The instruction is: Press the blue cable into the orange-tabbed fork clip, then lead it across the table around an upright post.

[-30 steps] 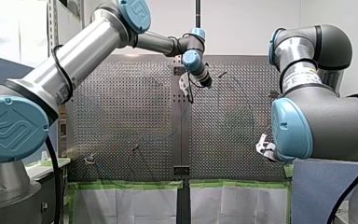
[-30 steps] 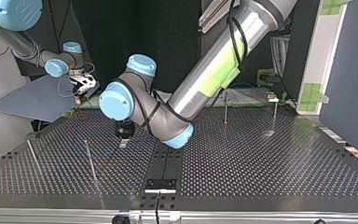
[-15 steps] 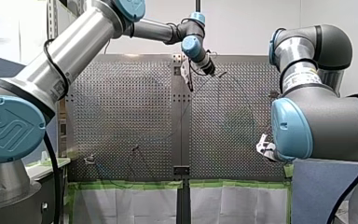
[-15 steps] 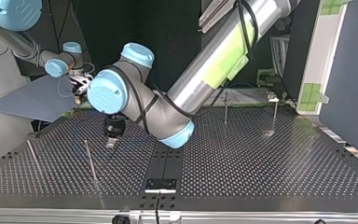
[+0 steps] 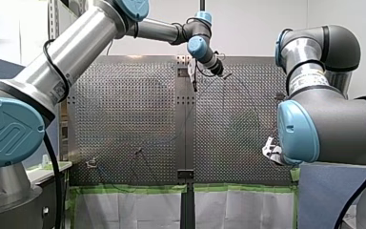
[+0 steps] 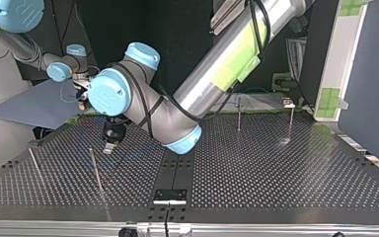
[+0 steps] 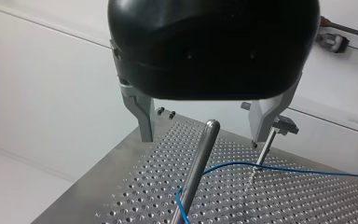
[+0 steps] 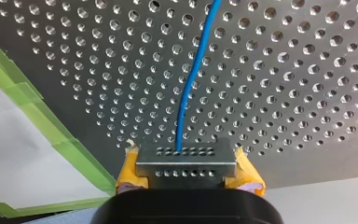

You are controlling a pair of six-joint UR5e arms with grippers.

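Blue cable [image 8: 182,116], thin and wavy, is curling at the foot of a smooth upright steel post [image 7: 199,172], its far run passing out of sight. My black left tool [image 7: 205,135] is hanging over the perforated metal worktop [image 7: 135,196], metal fingers [image 7: 144,116] apart; my right tool [image 8: 186,163] is pinching the cable between yellow pads [image 8: 249,173].

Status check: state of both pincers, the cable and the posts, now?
left pincer, open, holding nothing
right pincer, shut on the blue cable
blue cable, gripped by right pincer, bent at the near post's foot
near post, standing, just ahead of left pincer
far post, standing, cable passing its foot
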